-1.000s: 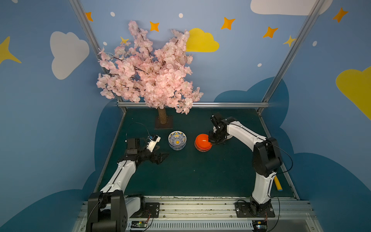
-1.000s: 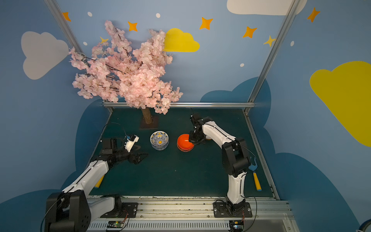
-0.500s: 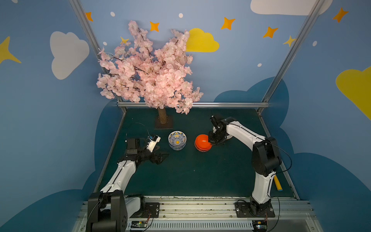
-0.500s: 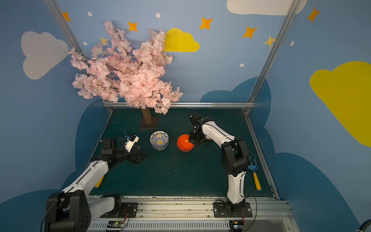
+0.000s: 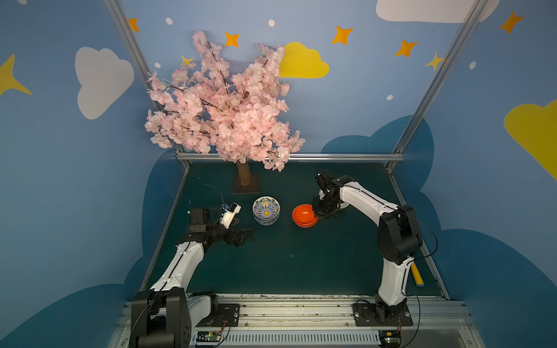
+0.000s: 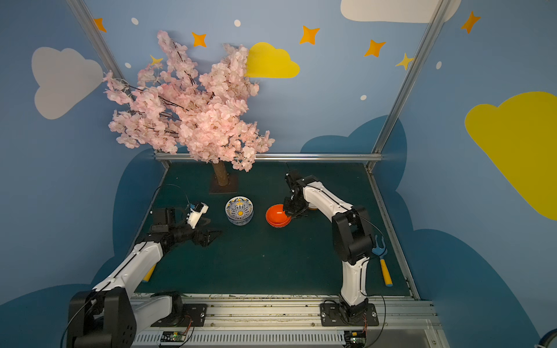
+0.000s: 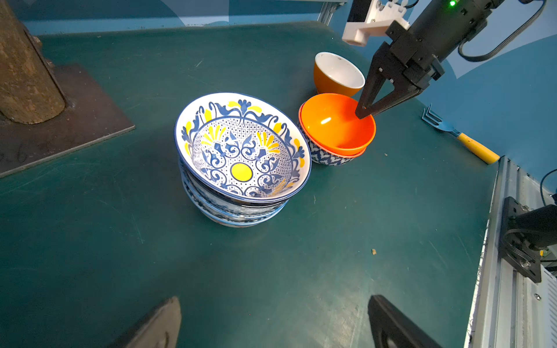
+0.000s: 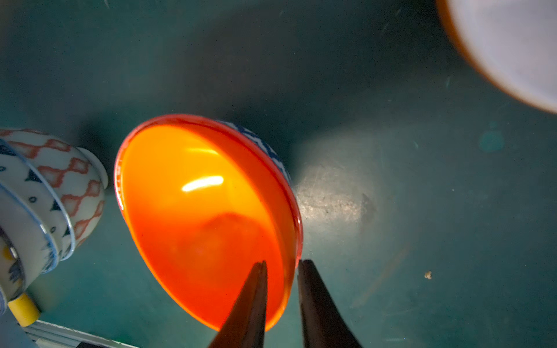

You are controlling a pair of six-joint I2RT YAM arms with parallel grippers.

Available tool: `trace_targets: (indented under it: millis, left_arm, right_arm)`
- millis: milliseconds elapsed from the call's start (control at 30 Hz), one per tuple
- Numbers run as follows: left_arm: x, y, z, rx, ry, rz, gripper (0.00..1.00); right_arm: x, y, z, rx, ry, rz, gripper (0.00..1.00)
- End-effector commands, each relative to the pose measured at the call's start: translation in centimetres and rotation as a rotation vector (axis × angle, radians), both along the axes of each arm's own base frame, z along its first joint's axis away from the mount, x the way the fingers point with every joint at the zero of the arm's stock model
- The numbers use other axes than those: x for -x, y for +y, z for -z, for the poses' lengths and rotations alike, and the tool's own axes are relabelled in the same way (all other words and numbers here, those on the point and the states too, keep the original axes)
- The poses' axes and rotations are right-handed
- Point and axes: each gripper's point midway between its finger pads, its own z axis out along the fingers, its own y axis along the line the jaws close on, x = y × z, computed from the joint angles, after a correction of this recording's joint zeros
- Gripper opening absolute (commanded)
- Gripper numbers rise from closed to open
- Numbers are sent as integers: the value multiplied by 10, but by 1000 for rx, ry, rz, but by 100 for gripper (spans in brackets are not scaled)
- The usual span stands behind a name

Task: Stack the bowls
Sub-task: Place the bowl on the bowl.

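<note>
- Wrapping up a placement, by the look of it: letting go of the orange bowl (image 7: 334, 126), nested in the chevron bowl (image 7: 324, 156) directly under the right pincer (image 8: 283, 262)
- Showing that pincer spread a little astride the orange rim, one finger inside and one outside, seemingly not squeezing
- Showing the left pincer (image 7: 274, 298) spread wide, empty, well apart from every bowl
- Next, probably: lifting straight up clear of the rim, then pinching the rim of the white-lined bowl (image 7: 337, 73) just beside the right pincer, under its forearm, and carrying it level onto the orange one
- Later, likely merging with the patterned stack (image 7: 241, 156) between the two pincers
- Counting bowls: white-lined, one; under the right pincer, seemingly two orange rims plus chevron, three; patterned stack, about four, lattice bowl (image 8: 81, 180) lowest, layers hard to split
- Counting toy forks (image 6: 381, 259): two, one showing only a yellow handle (image 6: 149, 272)
</note>
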Motion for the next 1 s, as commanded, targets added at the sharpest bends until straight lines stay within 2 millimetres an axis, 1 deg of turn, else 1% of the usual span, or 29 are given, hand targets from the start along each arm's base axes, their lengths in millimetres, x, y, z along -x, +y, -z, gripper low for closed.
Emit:
trace_targets:
  millis: [0, 167, 267, 433, 533, 700, 967]
  left_arm:
    - [2, -1, 0, -4, -10, 4, 100]
    - [2, -1, 0, -5, -8, 2, 100]
    - [2, 0, 0, -7, -9, 0, 100]
    - [2, 0, 0, -9, -13, -3, 100]
    - [1, 1, 0, -12, -15, -8, 100]
    - [1, 1, -1, -13, -19, -10, 100]
    - [1, 1, 1, -13, -15, -10, 100]
  right_arm:
    - [3, -4, -20, -5, -23, -7, 29]
    - [5, -8, -28, -4, -53, -4, 28]
    - [6, -10, -25, 0, -45, -1, 26]
    - [8, -14, -18, 9, -37, 4, 19]
    - [10, -14, -11, 13, -20, 4, 17]
    - [10, -13, -5, 13, -3, -1, 15]
    - [11, -13, -19, -4, -42, -6, 15]
